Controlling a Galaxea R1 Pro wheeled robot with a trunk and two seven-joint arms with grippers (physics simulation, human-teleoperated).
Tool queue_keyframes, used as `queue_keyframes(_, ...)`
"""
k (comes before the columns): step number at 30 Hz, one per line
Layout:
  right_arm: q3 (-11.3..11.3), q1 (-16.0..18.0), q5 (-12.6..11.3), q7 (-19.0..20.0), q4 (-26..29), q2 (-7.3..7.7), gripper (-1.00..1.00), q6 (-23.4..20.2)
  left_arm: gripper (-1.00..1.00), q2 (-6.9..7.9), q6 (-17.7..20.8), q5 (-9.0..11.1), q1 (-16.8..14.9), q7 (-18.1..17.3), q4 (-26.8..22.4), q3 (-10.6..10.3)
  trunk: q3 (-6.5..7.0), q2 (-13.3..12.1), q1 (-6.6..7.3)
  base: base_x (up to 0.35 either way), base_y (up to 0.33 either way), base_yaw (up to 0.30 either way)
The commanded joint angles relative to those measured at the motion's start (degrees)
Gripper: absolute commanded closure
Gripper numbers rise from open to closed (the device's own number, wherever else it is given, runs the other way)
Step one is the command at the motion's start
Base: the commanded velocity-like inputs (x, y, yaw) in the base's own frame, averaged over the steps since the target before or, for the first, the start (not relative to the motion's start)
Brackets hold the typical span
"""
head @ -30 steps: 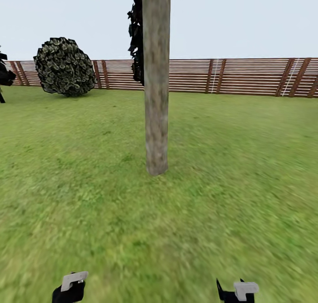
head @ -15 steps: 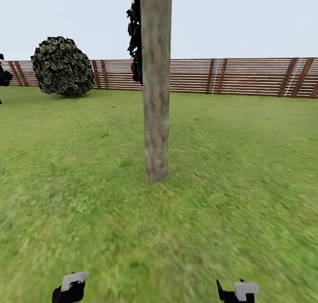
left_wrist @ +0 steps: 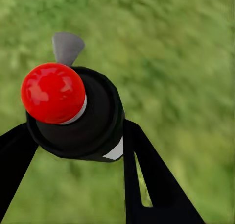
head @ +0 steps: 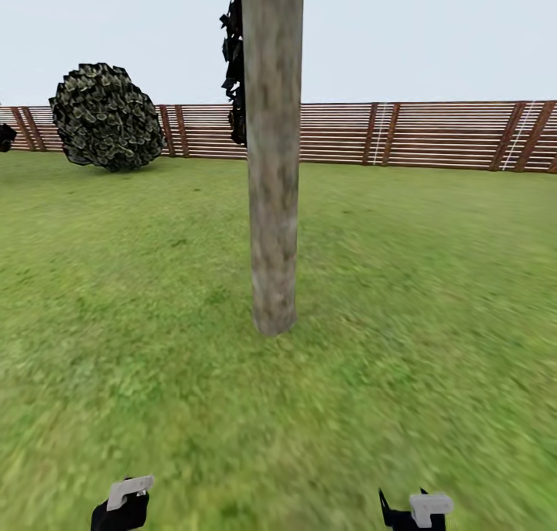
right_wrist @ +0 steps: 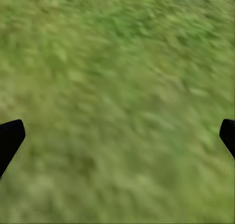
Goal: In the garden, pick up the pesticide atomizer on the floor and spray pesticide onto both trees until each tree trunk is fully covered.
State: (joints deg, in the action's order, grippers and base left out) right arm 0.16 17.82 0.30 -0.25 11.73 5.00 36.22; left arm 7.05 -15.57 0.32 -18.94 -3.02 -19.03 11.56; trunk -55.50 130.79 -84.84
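Here's the tree trunk [head: 272, 167], thick, mottled grey-brown, standing straight up out of the grass [head: 155, 345] dead ahead, and it's the landmark for everything else. Behind it runs the brown slatted fence [head: 433, 135]; off to its left, against that fence, sits a round dark shrub [head: 107, 116]. Dark foliage [head: 234, 59] hangs just behind the trunk's upper part.

Well short of the trunk, low at the near edge of the head view, both arms show. The left tool [left_wrist: 73, 150] is clamped on the pesticide atomizer [left_wrist: 78, 113]: black fingers [left_wrist: 147, 180] hug the dark bottle on either side, red nozzle tip [left_wrist: 53, 92] facing the wrist camera, grey trigger [left_wrist: 67, 47] poking out beyond it, lawn blurred beneath.

The right tool [right_wrist: 117, 136] has its fingertips [right_wrist: 10, 138] spread wide apart, nothing between them, just grass below.
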Motion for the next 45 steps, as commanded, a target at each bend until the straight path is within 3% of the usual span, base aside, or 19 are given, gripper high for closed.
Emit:
queue_keyframes(1, 0.0, 0.0, 0.0, 0.0, 0.0, 0.01, -1.0, 0.2, 1.0, -0.02, -0.2, 0.0, 0.0, -0.3, 0.0, 0.3, -0.05, 0.0, -0.02, 0.339, 0.0, 0.0)
queue_keyframes(17, 0.0, 0.0, 0.0, 0.0, 0.0, 0.01, -1.0, 0.2, 1.0, -0.02, -0.2, 0.0, 0.0, -0.3, 0.0, 0.3, -0.05, 0.0, -0.02, 0.338, -0.016, -0.001)
queue_keyframes(24, 0.0, 0.0, 0.0, 0.0, 0.0, 0.04, -1.0, 0.2, 1.0, -0.02, -0.2, 0.0, 0.0, -0.3, 0.0, 0.3, -0.05, 0.0, -0.02, 0.299, -0.138, -0.186)
queue_keyframes(30, 0.0, 0.1, -0.1, 0.0, 0.8, 0.0, -1.0, -0.1, 1.0, -0.32, 0.2, -0.8, -0.3, -0.1, -0.7, -0.5, -0.05, 0.0, -0.02, 0.079, -0.041, -0.015)
queue_keyframes(33, 0.2, 0.1, 1.5, 0.3, 4.2, 0.14, -1.0, -0.3, 1.0, 0.04, 0.6, -2.0, -0.8, -0.4, -0.8, -0.4, -0.05, 0.0, -0.02, 0.001, -0.001, 0.0)
queue_keyframes(34, 0.3, 0.2, 3.7, 0.4, 6.2, 0.24, -1.0, -0.4, 1.0, 0.31, 0.7, -2.7, -0.9, -0.9, -0.9, -0.4, -0.05, 0.0, -0.02, 0.0, 0.0, 0.0)
queue_keyframes(36, 0.7, 0.2, 9.5, 0.5, 10.4, 0.34, -1.0, -1.7, 1.0, 1.36, 0.7, -5.3, -1.3, -4.2, -1.2, -0.8, -0.05, 0.0, -0.02, 0.0, 0.0, 0.0)
queue_keyframes(37, 0.8, 0.2, 14.5, 0.8, 13.3, 0.35, -1.0, -3.8, 1.0, 2.22, 0.9, -8.6, -2.0, -8.9, -1.6, -1.5, -0.05, 0.0, -0.02, 0.0, 0.0, 0.0)
queue_keyframes(38, 0.8, 0.2, 17.8, 1.3, 15.2, 0.3, -1.0, -5.7, 1.0, 2.66, 1.1, -11.3, -3.0, -12.6, -1.9, -2.0, -0.05, 0.0, -0.02, 0.0, 0.0, 0.0)
queue_keyframes(39, 0.9, 0.4, 21.9, 2.8, 18.1, 0.25, -1.0, -9.0, 1.0, 3.12, 1.6, -15.5, -4.8, -18.2, -2.1, -2.6, -0.05, 0.0, -0.02, 0.0, 0.0, 0.0)
queue_keyframes(40, 0.9, 0.7, 24.1, 4.7, 20.0, 0.22, -1.0, -11.3, 1.0, 3.35, 2.1, -18.3, -6.2, -21.6, -2.2, -2.8, -0.05, 0.0, -0.02, 0.0, 0.0, 0.0)
queue_keyframes(41, 0.9, 0.9, 25.0, 5.9, 21.0, 0.21, -1.0, -12.4, 1.0, 3.45, 2.4, -19.7, -6.9, -23.2, -2.3, -2.9, -0.05, 0.0, -0.02, 0.0, 0.0, 0.0)
queue_keyframes(43, 0.9, 1.9, 27.7, 12.7, 24.1, 0.15, -1.0, -16.7, 1.0, 3.74, 3.4, -25.1, -9.5, -29.2, -2.4, -3.1, -0.05, 0.0, -0.02, 0.0, 0.0, 0.0)
queue_keyframes(44, 0.9, 3.5, 29.7, 20.9, 26.2, 0.12, -1.0, -20.4, 1.0, 3.94, 4.0, -30.5, -11.3, -35.3, -2.4, -3.2, -0.05, 0.0, -0.02, 0.0, 0.0, 0.0)
queue_keyframes(45, 0.9, 4.7, 30.4, 25.3, 26.8, 0.09, -1.0, -21.9, 1.0, 3.9, 4.2, -33.5, -12.0, -38.9, -2.5, -3.1, -0.05, 0.0, -0.02, 0.0, 0.0, 0.0)
